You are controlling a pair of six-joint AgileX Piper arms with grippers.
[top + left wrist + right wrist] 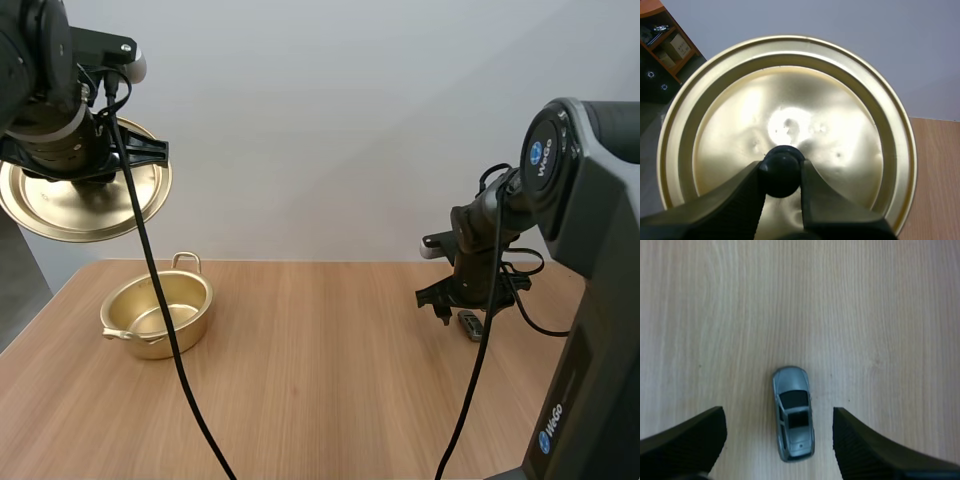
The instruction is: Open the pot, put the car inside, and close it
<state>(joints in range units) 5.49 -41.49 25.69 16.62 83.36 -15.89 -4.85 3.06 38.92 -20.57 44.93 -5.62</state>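
Note:
The golden pot (158, 313) stands uncovered on the left of the table. Its golden lid (85, 200) hangs high above the pot's left side, tilted, with my left gripper (95, 150) shut on its black knob (781, 170); the lid (790, 120) spreads wide behind the fingers (745, 195). A small grey toy car (792, 412) lies on the wood at the right of the table (470, 324). My right gripper (779, 440) hovers just over the car, open, with one finger on either side and not touching it (447, 297).
The wooden table (320, 380) stretches between the pot and the car with bare surface. Its right edge lies close behind the right arm's grey base (590, 330).

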